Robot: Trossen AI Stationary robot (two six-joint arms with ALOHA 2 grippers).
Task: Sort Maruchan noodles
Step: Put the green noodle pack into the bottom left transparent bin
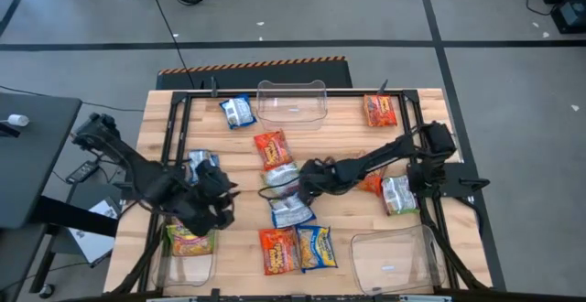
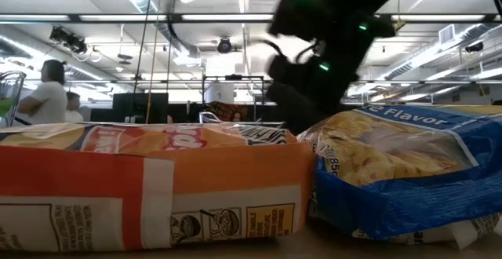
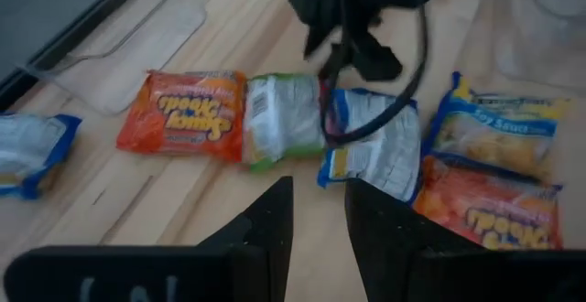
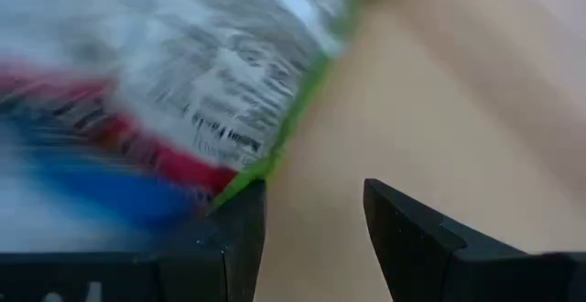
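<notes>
Several Maruchan packets lie flat on the wooden table. At the middle are a green-edged packet (image 1: 281, 176) and a blue-white one (image 1: 291, 210). A red-orange one (image 1: 272, 148) lies farther back. A red-orange packet (image 1: 277, 249) and a blue-yellow packet (image 1: 316, 247) lie near the front edge. My right gripper (image 1: 307, 178) reaches in from the right, open, low beside the green-edged packet (image 4: 183, 91). My left gripper (image 1: 218, 201) hovers open and empty at the left, facing the middle row (image 3: 284, 119). One green-pink-yellow packet (image 1: 189, 240) lies in the near left bin. My right gripper is open and slants down at the green-edged packet's edge (image 4: 275, 146). One finger (image 4: 243, 220) stands right at that edge, and the other is over bare wood. I cannot tell whether the finger touches the packet. The packet lies flat on the table.
Clear bins stand at the far middle (image 1: 293, 101), near right (image 1: 394, 256) and near left (image 1: 188, 267). More packets lie at the far left (image 1: 238, 112), far right (image 1: 378, 110), left (image 1: 203, 160) and right (image 1: 400, 195). People (image 2: 47, 94) stand in the room behind.
</notes>
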